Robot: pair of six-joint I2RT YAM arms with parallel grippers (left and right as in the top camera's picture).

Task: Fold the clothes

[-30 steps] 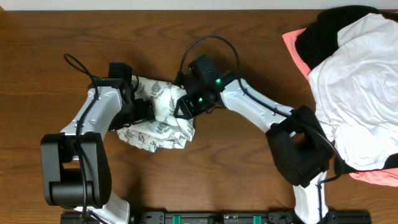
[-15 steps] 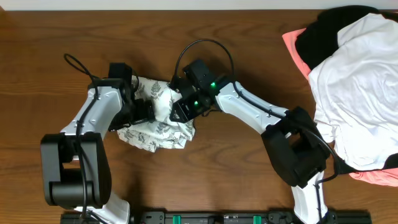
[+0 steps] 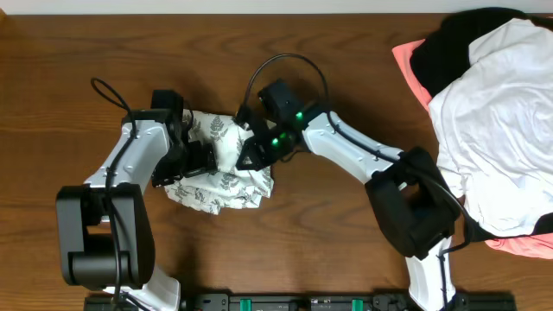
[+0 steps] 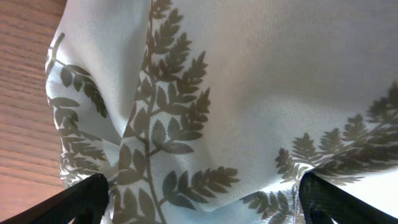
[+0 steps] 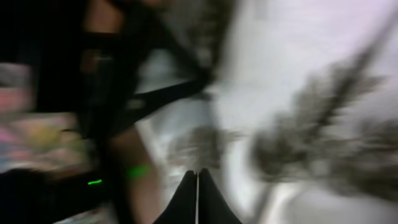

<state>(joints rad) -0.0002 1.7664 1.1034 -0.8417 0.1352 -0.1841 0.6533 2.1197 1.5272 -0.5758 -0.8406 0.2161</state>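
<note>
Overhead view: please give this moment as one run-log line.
white fern-print fabric garment: crumpled | left gripper: jaws open over it | right gripper: jaws shut, hold unclear

A dark brown wooden surface [image 3: 337,250], its grain running left to right. Left of centre, a crumpled thin white garment printed with grey-green fern leaves [image 3: 220,183] lies bunched on it. At the far right sits a heap: a coral-pink garment [image 3: 403,59] underneath, with a black garment [image 3: 441,47] and a plain white garment [image 3: 501,130] on top.
</note>
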